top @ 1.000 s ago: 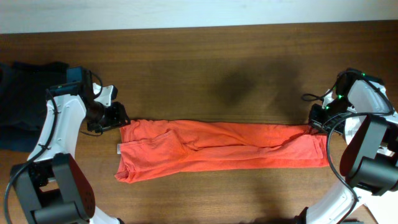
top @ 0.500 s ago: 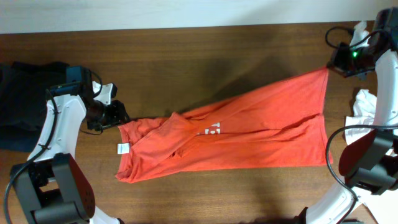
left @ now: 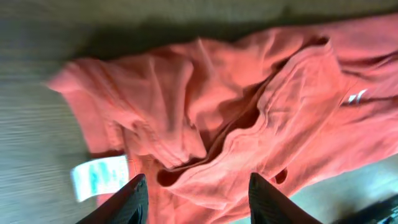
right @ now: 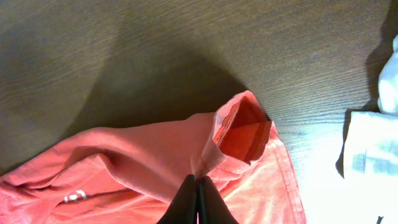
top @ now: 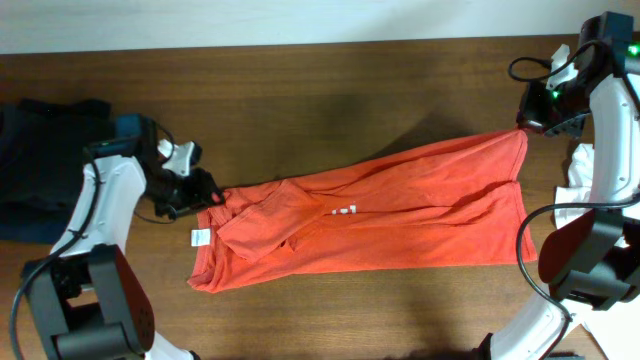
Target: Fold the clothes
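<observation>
An orange shirt (top: 400,220) lies stretched across the brown table (top: 330,90), with a white label (top: 200,237) at its left end. My right gripper (top: 527,122) is shut on the shirt's far right corner and holds it raised; the right wrist view shows the fingers (right: 198,182) pinching the hem of the orange shirt (right: 124,168). My left gripper (top: 212,196) is at the bunched left end. In the left wrist view its fingers (left: 198,180) are spread apart over the wrinkled shirt (left: 217,93), with the label (left: 99,176) beside them.
A pile of dark clothes (top: 40,160) lies at the table's left edge. A white cloth (top: 590,190) lies at the right edge and also shows in the right wrist view (right: 373,155).
My right gripper lifted the shirt's right corner up and toward the far side, opening the folded shirt. My left gripper shifted slightly right and nearer, and the left end bunched up.
</observation>
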`<state>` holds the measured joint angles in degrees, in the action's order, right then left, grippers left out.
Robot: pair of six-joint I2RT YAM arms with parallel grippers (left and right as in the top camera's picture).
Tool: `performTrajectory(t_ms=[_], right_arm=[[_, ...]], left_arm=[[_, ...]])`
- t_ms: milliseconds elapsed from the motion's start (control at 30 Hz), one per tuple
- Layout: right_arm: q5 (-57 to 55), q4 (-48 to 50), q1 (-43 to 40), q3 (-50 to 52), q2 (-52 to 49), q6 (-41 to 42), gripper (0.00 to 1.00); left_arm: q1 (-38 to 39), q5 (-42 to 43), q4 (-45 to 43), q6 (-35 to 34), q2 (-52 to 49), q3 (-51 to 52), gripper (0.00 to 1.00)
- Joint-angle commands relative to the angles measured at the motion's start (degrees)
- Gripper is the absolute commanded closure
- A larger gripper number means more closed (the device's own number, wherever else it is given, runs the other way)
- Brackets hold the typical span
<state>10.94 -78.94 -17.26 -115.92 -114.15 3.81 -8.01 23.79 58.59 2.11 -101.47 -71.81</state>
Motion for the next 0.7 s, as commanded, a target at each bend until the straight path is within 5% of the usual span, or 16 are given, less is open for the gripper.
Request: performTrajectory(t_ms=[0,300,500,667], right_arm=[[-1.11,-0.33,0.11,0.33,0.5,-0.55,0.96],[-1.73,-1.36,0.0,0.33,0.5,-0.55,0.96],[-2.69,-1.44,0.0,0.33,0.5,-0.55,0.96],[-9.77,-1.46,0.0,0.33,0.48,-0.52,0.96]], left_arm=[[1.97,-3.65,-2.27,-4.26,0.98,4.74,0.49],[2.03,-4.09,-14.51,-4.52,0.83,10.6,0.5],[1.88,-3.58,-18.45,-4.5,0.79,10.88,0.94],[-4.48,-2.99,-18.51,-5.42,0.79,7.08,1.0]])
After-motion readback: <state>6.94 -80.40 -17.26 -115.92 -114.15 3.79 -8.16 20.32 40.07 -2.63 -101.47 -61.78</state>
